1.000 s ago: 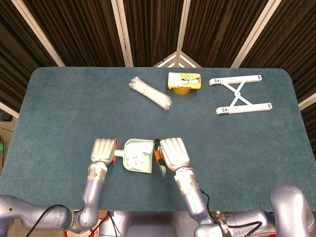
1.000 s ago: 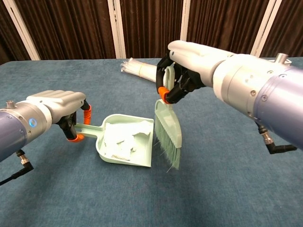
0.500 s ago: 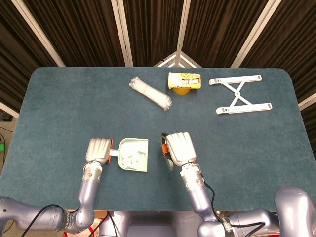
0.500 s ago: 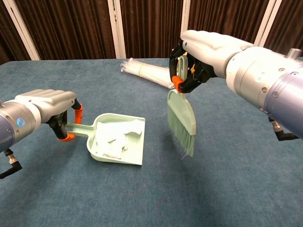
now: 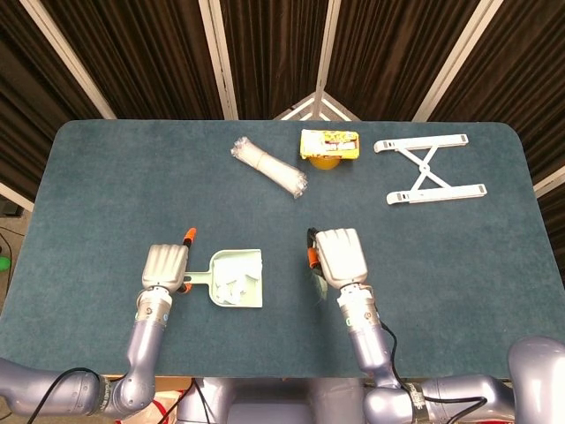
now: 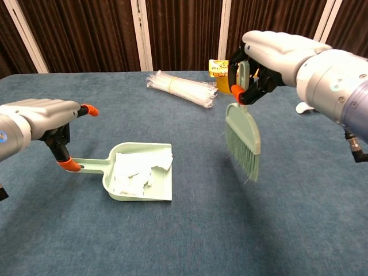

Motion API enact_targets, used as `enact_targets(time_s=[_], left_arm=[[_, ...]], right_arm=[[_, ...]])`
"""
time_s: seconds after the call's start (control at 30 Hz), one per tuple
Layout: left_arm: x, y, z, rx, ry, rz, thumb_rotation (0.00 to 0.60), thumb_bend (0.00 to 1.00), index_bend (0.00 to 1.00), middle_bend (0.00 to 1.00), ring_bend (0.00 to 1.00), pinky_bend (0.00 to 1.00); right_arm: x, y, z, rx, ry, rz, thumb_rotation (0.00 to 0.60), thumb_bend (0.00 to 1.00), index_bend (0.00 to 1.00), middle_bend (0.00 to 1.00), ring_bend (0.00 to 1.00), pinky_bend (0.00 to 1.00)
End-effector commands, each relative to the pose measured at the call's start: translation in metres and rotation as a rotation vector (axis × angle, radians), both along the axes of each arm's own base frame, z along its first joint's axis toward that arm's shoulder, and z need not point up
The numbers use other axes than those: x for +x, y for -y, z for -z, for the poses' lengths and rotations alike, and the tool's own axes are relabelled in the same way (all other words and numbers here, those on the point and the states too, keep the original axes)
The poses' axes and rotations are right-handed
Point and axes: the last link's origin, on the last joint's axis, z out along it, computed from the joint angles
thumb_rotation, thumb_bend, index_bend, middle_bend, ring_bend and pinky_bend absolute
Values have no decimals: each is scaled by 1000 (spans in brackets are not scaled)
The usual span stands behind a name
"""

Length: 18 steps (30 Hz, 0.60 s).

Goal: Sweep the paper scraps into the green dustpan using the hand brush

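The green dustpan (image 5: pixel 240 268) (image 6: pixel 161 150) lies flat on the blue table, and white paper scraps (image 5: pixel 234 284) (image 6: pixel 135 172) are piled inside it. My left hand (image 5: pixel 166 265) (image 6: pixel 40 115) is at the end of its handle (image 6: pixel 92 165). The fingers are spread, with one orange tip touching the handle end and the rest lifted off. My right hand (image 5: pixel 341 254) (image 6: pixel 276 52) grips the green hand brush (image 6: pixel 242 138) by its handle. The brush hangs bristles down above the table, well right of the dustpan. In the head view the hand hides most of it.
A clear-wrapped bundle of white sticks (image 5: pixel 269 166) (image 6: pixel 181 87) lies at the back centre. Beside it stands a yellow package (image 5: pixel 329 145) (image 6: pixel 218 69). A white folding stand (image 5: pixel 431 170) (image 6: pixel 305 107) is at the back right.
My right hand carried the brush right and up, away from the dustpan. The left hand drew the dustpan left, then spread its fingers off the handle.
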Motion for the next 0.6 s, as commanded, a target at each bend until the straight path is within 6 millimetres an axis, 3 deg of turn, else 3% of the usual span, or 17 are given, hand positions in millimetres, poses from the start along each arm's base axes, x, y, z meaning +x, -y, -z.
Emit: enact_targets(time_s=[0.03, 0.37, 0.6], left_arm=[[1, 1, -9, 11, 34, 6, 600, 0, 62, 990, 987, 1000], [-7, 2, -38, 46, 65, 45, 600, 0, 62, 990, 987, 1000], [-20, 2, -56, 67, 65, 45, 600, 0, 63, 989, 987, 1000]], right_arm=[[-11, 7, -7, -32, -31, 12, 600, 1000, 713, 785, 902, 1000], [-46, 23, -31, -110, -89, 55, 600, 1000, 713, 785, 903, 1000], [-86, 31, -46, -156, -169, 104, 600, 1000, 713, 785, 903, 1000]])
